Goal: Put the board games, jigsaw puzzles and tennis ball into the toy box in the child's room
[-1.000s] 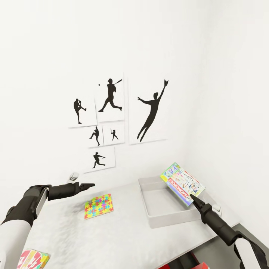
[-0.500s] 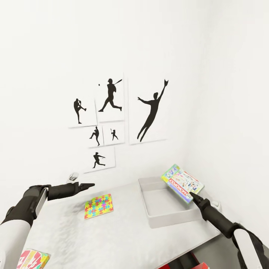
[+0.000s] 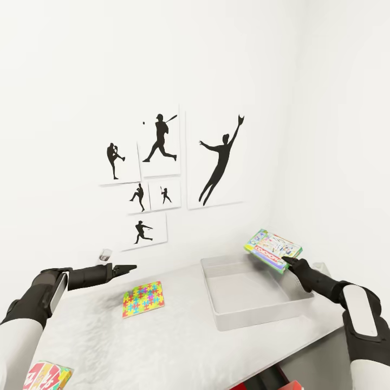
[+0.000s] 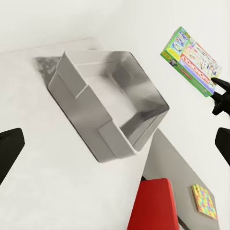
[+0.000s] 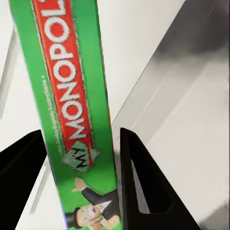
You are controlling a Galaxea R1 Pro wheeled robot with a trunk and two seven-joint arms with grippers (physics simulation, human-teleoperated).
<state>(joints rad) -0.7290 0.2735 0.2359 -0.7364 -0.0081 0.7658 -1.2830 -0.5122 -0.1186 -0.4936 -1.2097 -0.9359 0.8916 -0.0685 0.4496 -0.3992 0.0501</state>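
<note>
My right gripper [image 3: 287, 261] is shut on a green Monopoly board game [image 3: 272, 250], which hangs tilted in the air over the far right corner of the open grey toy box [image 3: 219, 319]. In the right wrist view the game's edge [image 5: 76, 120] stands between both black fingers [image 5: 143, 177]. A colourful jigsaw puzzle [image 3: 143, 298] lies flat on the white table [image 3: 162, 346], left of the box. My left gripper [image 3: 127, 267] hovers open above the table, beyond the puzzle. The left wrist view shows the toy box [image 4: 108, 103] and the held game [image 4: 191, 60].
Another bright box [image 3: 46, 376] lies at the table's near left corner. Silhouette posters [image 3: 162, 162] hang on the wall behind, and a side wall closes in on the right. A red piece of furniture [image 4: 151, 203] stands below the table's front edge, with a small puzzle [image 4: 204, 201] beside it.
My right gripper has carried the Monopoly game upward and to the right, levelling it out over the box's far right corner. The left arm has stayed put.
</note>
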